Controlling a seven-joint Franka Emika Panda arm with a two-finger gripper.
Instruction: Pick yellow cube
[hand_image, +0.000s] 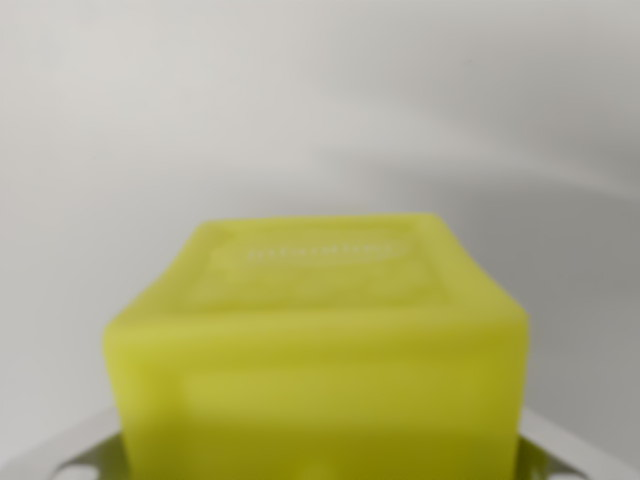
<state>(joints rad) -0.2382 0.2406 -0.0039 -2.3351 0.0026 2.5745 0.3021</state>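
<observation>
A blurred, close wrist view. A yellow cube (320, 350) fills the lower middle of the frame, from the centre down to six o'clock, so near the lens that its edges are soft. Its top face tilts away toward twelve o'clock and carries a faint raised or embossed line of lettering, too blurred to read. The near face runs off the bottom edge.

At the bottom corners, around seven and five o'clock, pale grey metal parts show on either side of the cube. These are probably parts of the end effector (320, 465), whose fingertips themselves are hidden behind or below the cube. Whether the fingers are clamped on the cube, merely flanking it, or spread apart cannot be told.

Behind the cube is a plain, pale grey background with soft shadows toward two o'clock. Whether it is a counter or a wall is not clear, nor whether the cube rests on anything.

By its look, the cube is probably a light, rigid, matte plastic or foam block, not fragile. Its flat, parallel side faces at nine and three o'clock offer the best hold, gripped near mid-height.
</observation>
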